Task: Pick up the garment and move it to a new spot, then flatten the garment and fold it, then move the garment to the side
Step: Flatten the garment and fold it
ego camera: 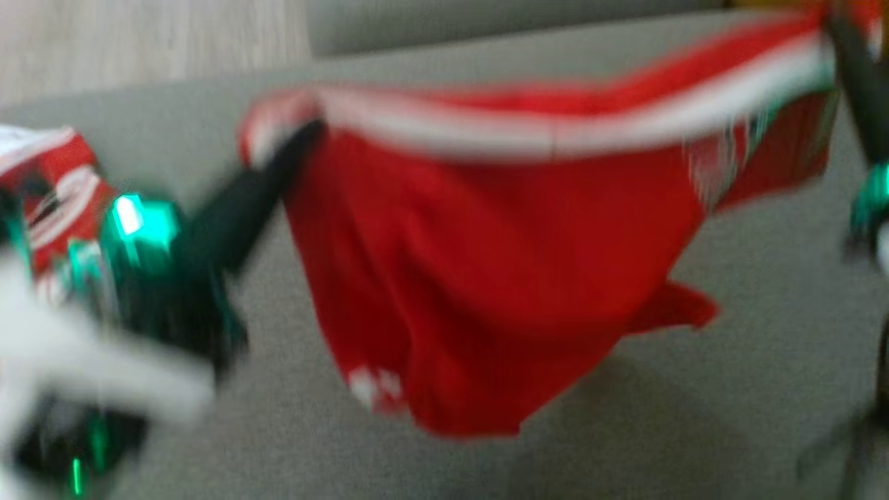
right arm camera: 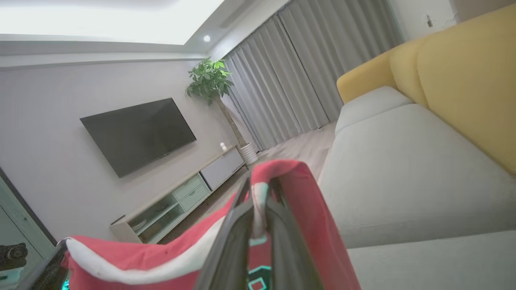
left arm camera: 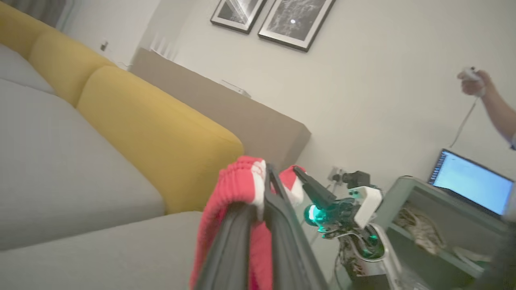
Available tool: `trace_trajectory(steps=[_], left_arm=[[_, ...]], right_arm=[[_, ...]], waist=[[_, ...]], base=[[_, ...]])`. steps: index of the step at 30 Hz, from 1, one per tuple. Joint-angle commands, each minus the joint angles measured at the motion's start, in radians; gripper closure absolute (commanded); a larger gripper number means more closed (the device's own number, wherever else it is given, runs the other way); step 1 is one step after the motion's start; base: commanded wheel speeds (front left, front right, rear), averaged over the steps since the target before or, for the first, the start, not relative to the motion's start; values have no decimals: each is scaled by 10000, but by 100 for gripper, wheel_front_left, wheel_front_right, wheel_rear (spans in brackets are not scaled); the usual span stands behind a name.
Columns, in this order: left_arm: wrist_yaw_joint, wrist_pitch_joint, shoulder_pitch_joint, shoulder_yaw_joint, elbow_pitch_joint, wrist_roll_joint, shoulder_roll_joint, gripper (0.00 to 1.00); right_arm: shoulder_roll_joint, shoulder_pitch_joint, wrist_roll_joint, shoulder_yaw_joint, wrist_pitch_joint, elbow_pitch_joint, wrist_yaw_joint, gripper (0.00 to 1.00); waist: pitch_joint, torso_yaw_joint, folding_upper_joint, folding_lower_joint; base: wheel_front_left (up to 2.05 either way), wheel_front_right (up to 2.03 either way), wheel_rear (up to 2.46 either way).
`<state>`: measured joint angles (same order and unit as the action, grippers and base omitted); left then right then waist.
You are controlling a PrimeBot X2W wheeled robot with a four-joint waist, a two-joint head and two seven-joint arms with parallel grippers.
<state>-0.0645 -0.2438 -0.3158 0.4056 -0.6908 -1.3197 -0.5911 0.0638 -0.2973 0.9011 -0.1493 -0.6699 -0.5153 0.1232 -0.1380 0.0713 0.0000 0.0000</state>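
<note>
2 jaws pinch the red garment (ego camera: 486, 278) aloft.

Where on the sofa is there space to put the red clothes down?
The grey seat below and to the right of the hanging red garment is bare. So is the cushion along the yellow backrest. The left end is crowded: another red-and-white cloth lies there.

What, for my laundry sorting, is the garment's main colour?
The garment is red, best seen in the head view.
</note>
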Motion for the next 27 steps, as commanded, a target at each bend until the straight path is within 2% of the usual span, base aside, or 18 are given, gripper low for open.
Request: trace_trajectory(steps=[1,5,7,11,15,17,20,23,27], left_arm=[[124,-272,-1580,-582,406,166,-116,100],[356,-678,-4931,-312,3183,1047,671,100],[263,-557,-6614,-129,4840,1803,1115,100],[20,728,-9391,-23,7973,3331,2066,100],[-355,2230,-11087,255,10321,4546,2476,100],[-501,2919,-11290,447,11139,4758,2675,100],[-632,3500,-10995,961,11643,4659,2854,100],[-654,3815,-9936,2001,11123,4111,2818,100],[-658,4294,-7577,3134,9847,3108,2234,100]], right_arm=[[-73,-1391,-374,105,-292,325,75,100],[-128,-4750,-1165,-257,151,3056,75,100],[-131,-6540,-1586,-368,761,4626,75,100],[-133,-9653,-2286,-552,2526,7647,75,100],[-133,-11455,-2781,-227,4008,10003,75,100],[-134,-11600,-2690,37,4563,10740,75,100],[-134,-11061,-2578,440,5096,11184,75,100],[-134,-9597,-2504,836,5200,10880,75,100],[-108,-6606,-2568,920,4963,9703,75,100]], waist=[[-1036,35,0,0],[-2257,-191,0,0],[-2809,-286,0,0],[-3576,-441,0,0],[-4141,-429,0,0],[-4185,-419,0,0],[-4168,-407,0,0],[-3944,-452,0,0],[-3383,-452,0,0]], base=[[0,0,0],[0,0,0],[0,0,0],[0,0,0],[0,0,0],[0,0,0],[0,0,0],[0,0,0],[0,0,0]])
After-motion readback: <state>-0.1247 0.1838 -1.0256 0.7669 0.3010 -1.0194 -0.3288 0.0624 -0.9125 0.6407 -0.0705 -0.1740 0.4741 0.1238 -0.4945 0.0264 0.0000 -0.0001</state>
